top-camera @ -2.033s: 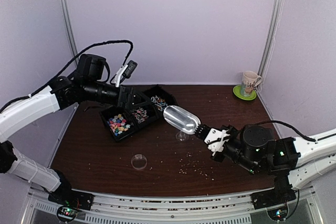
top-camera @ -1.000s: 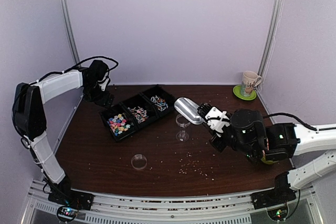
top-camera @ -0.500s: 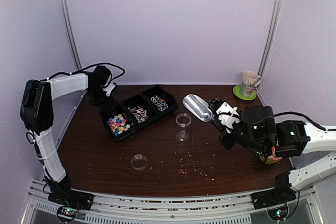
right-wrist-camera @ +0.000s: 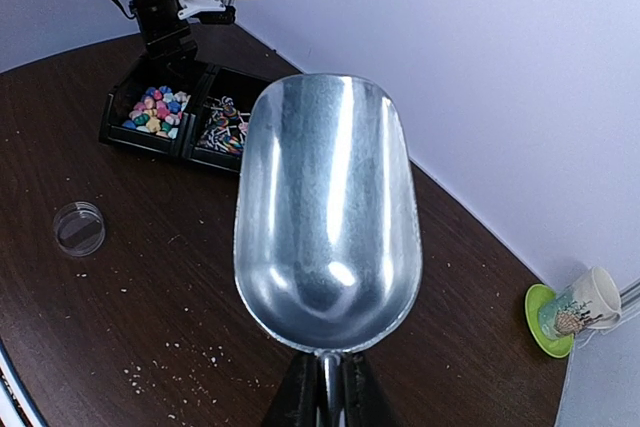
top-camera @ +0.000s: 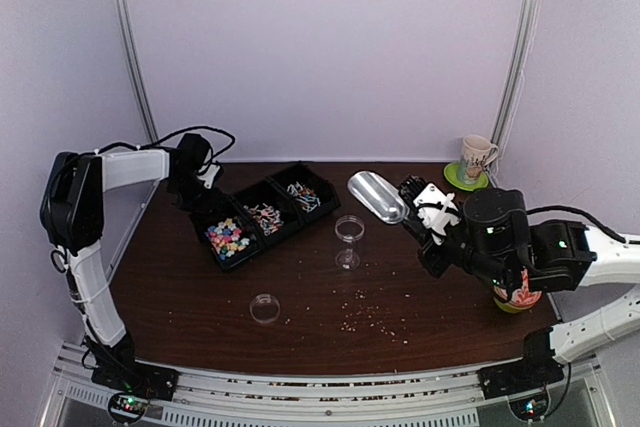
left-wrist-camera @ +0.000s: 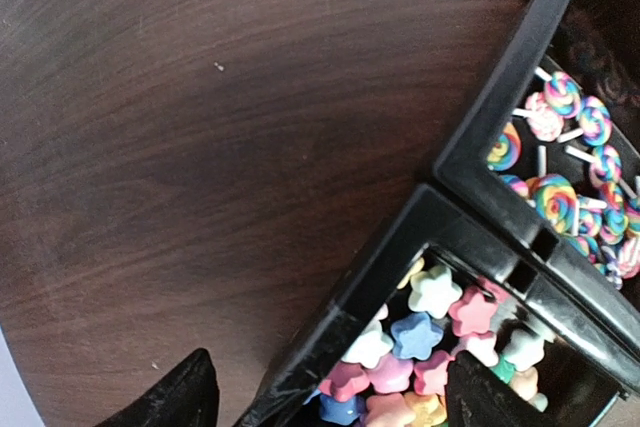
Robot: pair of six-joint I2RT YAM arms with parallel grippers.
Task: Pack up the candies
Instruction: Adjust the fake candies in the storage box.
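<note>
Left tool (left-wrist-camera: 335, 394) now just beside candies (left-wrist-camera: 415, 337)

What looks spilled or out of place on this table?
Pale crumbs are scattered over the table's near middle, outside the black tray. A small clear disc, perhaps a lid, lies apart from the clear jar.

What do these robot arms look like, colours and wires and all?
Both arms have white shells with chunky black joints. The left arm trails a looping black cable; the right arm carries one too. The left arm's fingers are black.
</note>
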